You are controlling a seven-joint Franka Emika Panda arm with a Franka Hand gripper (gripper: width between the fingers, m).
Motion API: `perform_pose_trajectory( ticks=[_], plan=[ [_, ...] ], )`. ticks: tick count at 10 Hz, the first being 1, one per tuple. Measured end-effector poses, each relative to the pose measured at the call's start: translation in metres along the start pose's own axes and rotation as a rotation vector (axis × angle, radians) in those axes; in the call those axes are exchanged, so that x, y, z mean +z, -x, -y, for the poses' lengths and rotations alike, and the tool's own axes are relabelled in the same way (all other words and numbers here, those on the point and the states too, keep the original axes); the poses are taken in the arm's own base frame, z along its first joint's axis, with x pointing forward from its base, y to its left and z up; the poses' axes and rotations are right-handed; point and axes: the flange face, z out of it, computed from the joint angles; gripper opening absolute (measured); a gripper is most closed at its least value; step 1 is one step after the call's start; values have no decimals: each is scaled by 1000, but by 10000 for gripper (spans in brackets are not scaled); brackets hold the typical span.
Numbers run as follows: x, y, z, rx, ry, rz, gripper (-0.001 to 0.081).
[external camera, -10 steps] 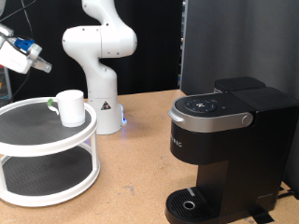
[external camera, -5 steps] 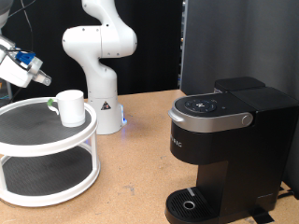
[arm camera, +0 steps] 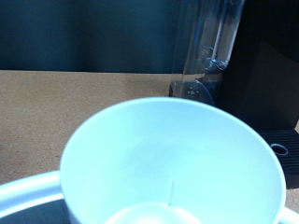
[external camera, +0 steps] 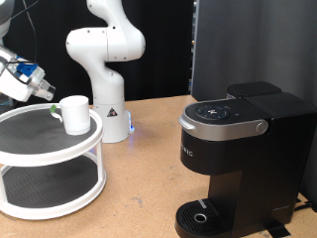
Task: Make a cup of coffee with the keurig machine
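The cup [external camera: 74, 112], a plain white mug, stands upright on the top tier of a white round two-tier stand [external camera: 40, 149] at the exterior view's left. My gripper [external camera: 47, 91] hangs just to the left of the cup, close to its rim, and holds nothing. In the wrist view the cup [arm camera: 173, 159] fills the lower frame and its open mouth shows empty. The keurig machine [external camera: 238, 159], black with a grey lid handle, stands at the exterior view's right with its lid down. It also shows in the wrist view [arm camera: 257, 75] behind the cup.
A second white robot arm [external camera: 104, 59] stands on its base behind the stand. A dark panel [external camera: 248, 45] rises behind the machine. The machine's round drip base [external camera: 203, 216] has nothing on it. Brown tabletop [external camera: 144, 169] lies between stand and machine.
My gripper has moved down and slightly right, closer to the cup. The cup and the machine have not moved.
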Motion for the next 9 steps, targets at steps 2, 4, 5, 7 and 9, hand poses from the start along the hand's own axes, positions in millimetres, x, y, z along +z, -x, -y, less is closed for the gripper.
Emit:
perform_pose_trajectory(
  ticks=[2,4,5,7,9],
  plan=[
    [3,6,-2,7,1,-13,429],
    [7,10,-5,24,13,-27,565],
    [9,11,-7,34,19,-41,747],
    [14,11,-10,45,21,-74,789],
    [19,15,-13,54,31,-73,805]
  ],
)
